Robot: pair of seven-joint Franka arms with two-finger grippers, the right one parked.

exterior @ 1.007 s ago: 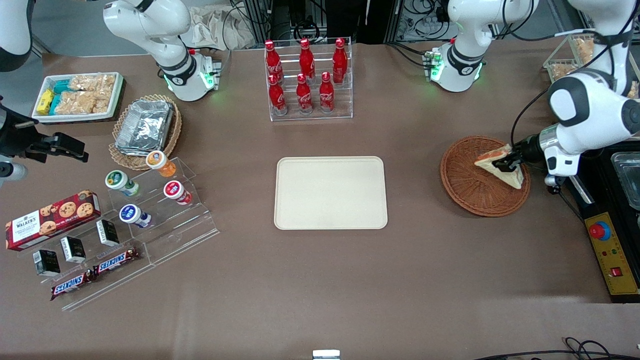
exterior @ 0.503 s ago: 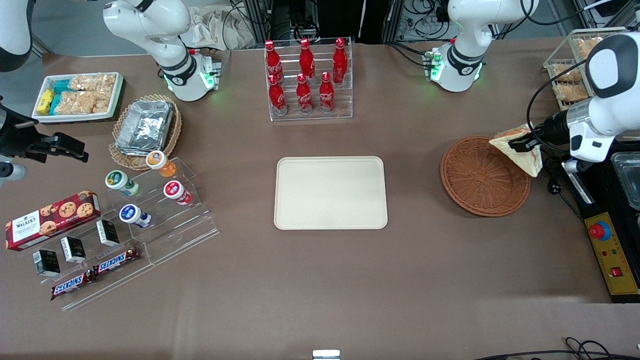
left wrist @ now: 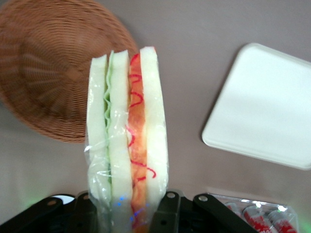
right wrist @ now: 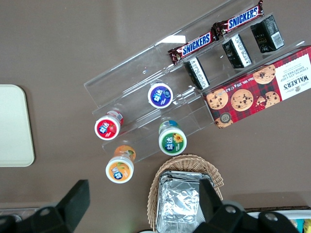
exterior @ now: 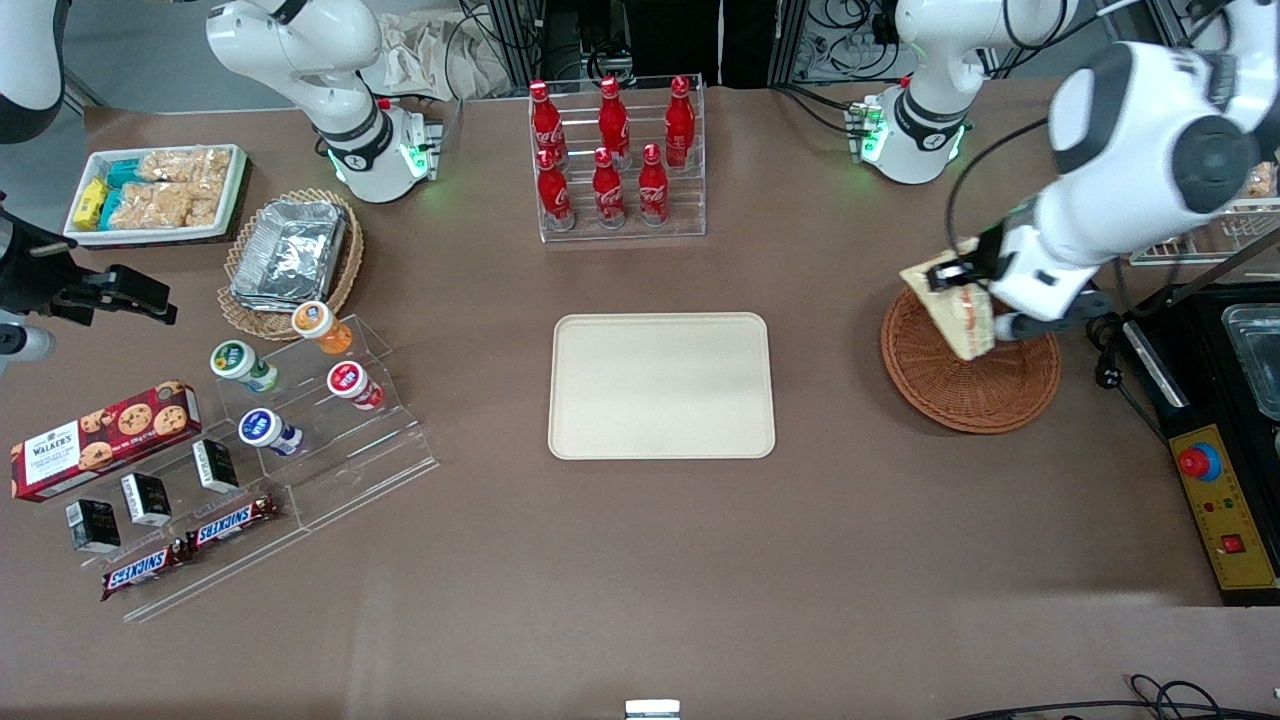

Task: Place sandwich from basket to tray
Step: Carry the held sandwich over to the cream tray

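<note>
Plastic film is wrapping the sandwich point(left wrist: 127, 131), and the gripper point(exterior: 962, 274) is clenching that wedge between its two fingers, carrying it in the air. In the wrist view the black fingers are pinching one end of the wedge while the rest is sticking out away from them, bread slices outermost, green and orange-red filling showing between. Directly below the gripper the reddish-brown basket point(exterior: 968, 385) is lying with nothing in it; the sandwich is hanging over the basket's rim on the side facing the tray point(exterior: 661, 385), clear of the weave. The tray is sitting well apart from the gripper, toward the parked arm's end of the table, its surface bare.

Judging by looks, the load is weighing very little, so sagging from its own mass is unlikely. Softness is the real concern: white bread is yielding easily, and the fingers appear to be pressing into the slices where they meet. The slick wrapper is probably letting the layers slide against each other, so a hold across the flat faces, as here, is keeping them stacked. A hard squeeze would be crushing it; a slack one would be risking slippage during the carry toward the tray.
</note>
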